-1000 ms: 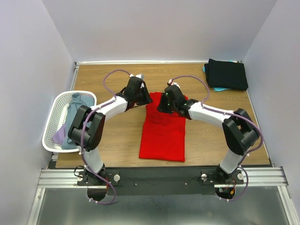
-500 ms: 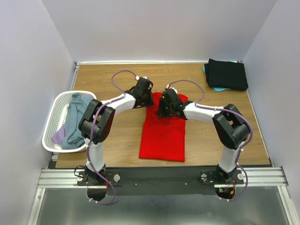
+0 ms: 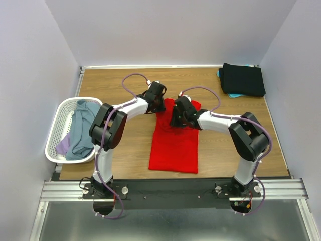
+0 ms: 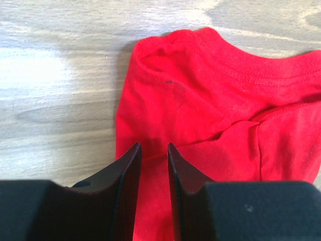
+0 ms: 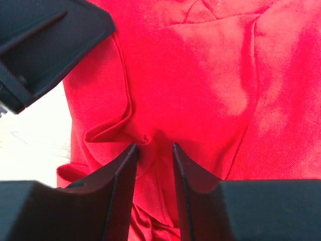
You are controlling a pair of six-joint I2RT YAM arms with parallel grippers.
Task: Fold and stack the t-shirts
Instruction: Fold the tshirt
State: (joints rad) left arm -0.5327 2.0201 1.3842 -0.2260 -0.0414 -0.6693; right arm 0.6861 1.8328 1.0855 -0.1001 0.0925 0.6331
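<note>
Folding the red shirt (image 3: 173, 145): left gripper (image 4: 153, 148) and right gripper (image 5: 154, 147) narrowly parted, cloth between jaws, hold unclear; next, likely pinch firmly and carry collar end toward hem.

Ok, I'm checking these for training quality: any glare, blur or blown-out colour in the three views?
Top view: evenly lit and sharp, only soft shadows on the table. Left wrist view: a pale glare patch on the wood, red shirt collar crisp, fingers soft. Right wrist view: the red is oversaturated, folds smeared, the wood corner washed out white.
</note>
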